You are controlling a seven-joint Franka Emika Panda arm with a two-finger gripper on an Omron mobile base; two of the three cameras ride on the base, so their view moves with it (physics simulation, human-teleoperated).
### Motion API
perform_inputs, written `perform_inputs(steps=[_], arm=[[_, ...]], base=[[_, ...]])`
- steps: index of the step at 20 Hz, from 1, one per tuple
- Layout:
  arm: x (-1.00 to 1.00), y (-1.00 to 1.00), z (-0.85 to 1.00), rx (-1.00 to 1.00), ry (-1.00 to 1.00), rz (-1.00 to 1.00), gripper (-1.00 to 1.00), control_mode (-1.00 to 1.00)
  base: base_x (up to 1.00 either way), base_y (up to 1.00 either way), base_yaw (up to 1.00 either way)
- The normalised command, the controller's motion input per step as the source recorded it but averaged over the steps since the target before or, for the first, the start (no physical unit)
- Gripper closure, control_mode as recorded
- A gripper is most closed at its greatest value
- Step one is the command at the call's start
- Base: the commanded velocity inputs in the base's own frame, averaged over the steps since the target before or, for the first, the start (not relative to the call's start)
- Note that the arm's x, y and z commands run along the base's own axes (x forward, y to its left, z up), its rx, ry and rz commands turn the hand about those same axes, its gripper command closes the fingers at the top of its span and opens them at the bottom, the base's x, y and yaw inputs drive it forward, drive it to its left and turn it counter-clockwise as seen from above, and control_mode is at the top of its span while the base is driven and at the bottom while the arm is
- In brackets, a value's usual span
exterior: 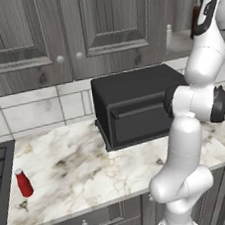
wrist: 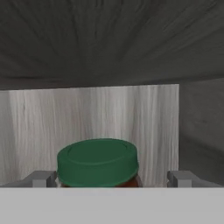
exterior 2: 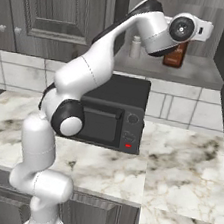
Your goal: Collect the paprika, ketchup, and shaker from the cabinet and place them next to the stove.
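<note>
With the fingers (wrist: 42,178) spread wide on both sides of the paprika (wrist: 97,162), which stands on the cabinet (exterior 2: 200,76) shelf beside the shaker (exterior 2: 135,47), the jar could be tipped if it is closed on off-centre.

Even, soft rendered light fills both base views, with faint shadows under the toaster oven (exterior: 138,106) and the ketchup (exterior: 24,183). The cabinet (wrist: 92,113) interior is dimmer, its ceiling dark. Everything looks coarse and slightly blurred, without glare.
</note>
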Motion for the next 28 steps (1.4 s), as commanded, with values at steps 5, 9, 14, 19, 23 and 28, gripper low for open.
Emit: perform_inputs(steps=[5, 9, 14, 19, 23, 28], arm=[[0.01, 0.03, 0.0, -0.02, 0.0, 0.0, -1.0, -1.0], [0.05, 0.04, 0.0, -0.03, 0.0, 0.0, -1.0, -1.0], [0.08, 0.06, 0.0, -0.02, 0.0, 0.0, -1.0, -1.0], [0.1, 0.03, 0.0, 0.0, 0.0, 0.0, -1.0, -1.0], [0.14, 0.01, 0.0, 0.0, 0.0, 0.0, -1.0, -1.0], [0.15, 0.01, -0.02, 0.0, 0.0, 0.0, -1.0, -1.0]], base=[[0.0, 0.0, 0.0], [0.0, 0.0, 0.0], [0.0, 0.0, 0.0], [0.0, 0.0, 0.0], [0.0, 0.0, 0.0], [0.0, 0.0, 0.0]])
